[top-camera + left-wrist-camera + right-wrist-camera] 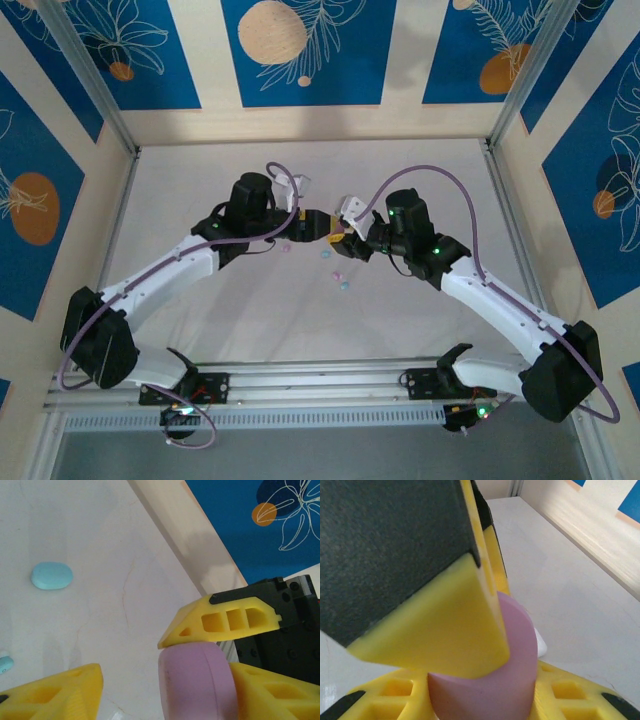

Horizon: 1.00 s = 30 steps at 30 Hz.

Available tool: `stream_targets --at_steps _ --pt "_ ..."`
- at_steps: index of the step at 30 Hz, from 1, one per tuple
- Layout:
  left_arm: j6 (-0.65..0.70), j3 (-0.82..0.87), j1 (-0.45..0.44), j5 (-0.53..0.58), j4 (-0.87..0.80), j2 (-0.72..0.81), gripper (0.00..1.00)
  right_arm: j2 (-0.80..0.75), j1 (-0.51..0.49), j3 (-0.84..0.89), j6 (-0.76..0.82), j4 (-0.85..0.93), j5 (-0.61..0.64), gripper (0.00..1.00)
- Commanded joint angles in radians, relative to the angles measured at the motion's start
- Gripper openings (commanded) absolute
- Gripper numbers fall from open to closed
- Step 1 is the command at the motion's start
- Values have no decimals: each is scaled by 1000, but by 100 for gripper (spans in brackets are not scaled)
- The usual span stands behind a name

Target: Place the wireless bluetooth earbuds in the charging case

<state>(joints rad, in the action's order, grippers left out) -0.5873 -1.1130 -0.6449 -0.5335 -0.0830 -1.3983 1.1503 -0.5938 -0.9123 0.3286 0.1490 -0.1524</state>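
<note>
While right claw [482,700] clamps pink case [520,650] | smooth, rounded, matte plastic

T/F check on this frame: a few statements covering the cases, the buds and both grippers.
1. The right gripper grips a pink case. True.
2. The left gripper is clamped tight on that case. False: the left wrist view shows a gap between one of its fingers and the case.
3. A light blue case lies on the table. True.
4. The grippers sit at opposite table edges. False: they meet mid-table.
5. Every bud is in a case. False: loose earbuds lie on the table.
</note>
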Motion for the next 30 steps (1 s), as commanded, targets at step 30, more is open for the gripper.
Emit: stream_targets --at_steps 30 --pt "-543 70 -5 -67 341 50 22 -126 186 173 -58 -409 -340 63"
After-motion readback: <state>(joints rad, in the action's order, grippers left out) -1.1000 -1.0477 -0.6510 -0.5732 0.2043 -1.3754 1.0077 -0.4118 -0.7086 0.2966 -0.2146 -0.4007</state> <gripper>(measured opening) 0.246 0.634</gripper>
